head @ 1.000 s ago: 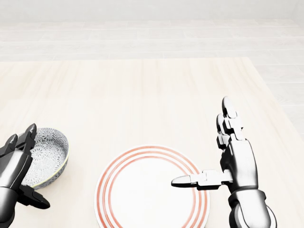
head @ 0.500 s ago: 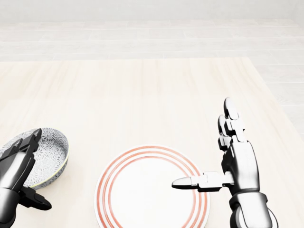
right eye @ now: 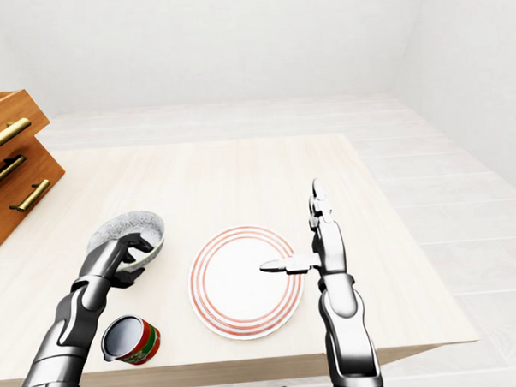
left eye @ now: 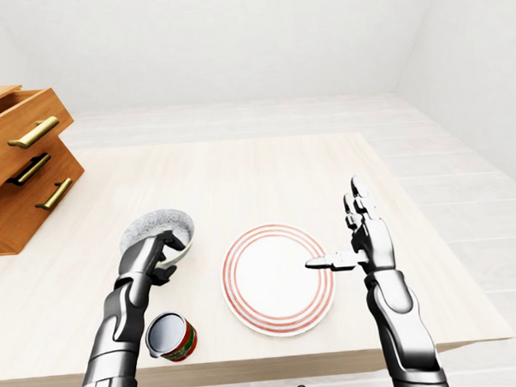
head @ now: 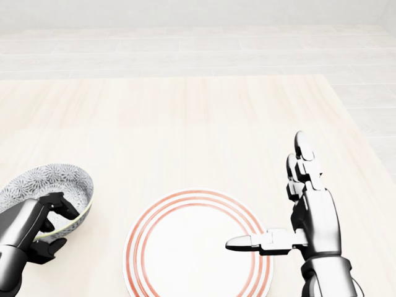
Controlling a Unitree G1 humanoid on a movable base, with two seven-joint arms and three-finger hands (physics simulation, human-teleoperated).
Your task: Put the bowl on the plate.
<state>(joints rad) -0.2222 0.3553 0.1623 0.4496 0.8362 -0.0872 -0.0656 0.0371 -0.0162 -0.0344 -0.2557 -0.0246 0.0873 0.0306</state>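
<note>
The left hand (head: pixel 34 228) is clamped on the bowl (head: pixel 49 183): 2 fingers (head: pixel 60 203) hook over the rim nearest the robot and curl inside, while the thumb presses the outer wall from below. The bowl sits just above that hand in the head view, tilted, so that much of its inside shows. It is grey-white with a fine, dense flower pattern over the inside, and a thin yellow-green edge runs round the rim. Whether its base touches the table (head: pixel 185 117) cannot be told.

To the right of the left hand, apart from the bowl, lies the plate (head: pixel 185 257), flat, white, with 3 thin red rings near its edge and nothing on it.

The right hand (head: pixel 314 223) stands at the plate's right side, spread wide: 2 fingers point up the view and the thumb sticks out sideways to the left, over the plate's ringed border. It holds nothing.

In the left-eye view a red can (left eye: pixel 172 336) stands just beside the left forearm, below the hand. A wooden chest of drawers (left eye: pixel 21 161) with brass handles stands well apart, up and to the left of that hand.
</note>
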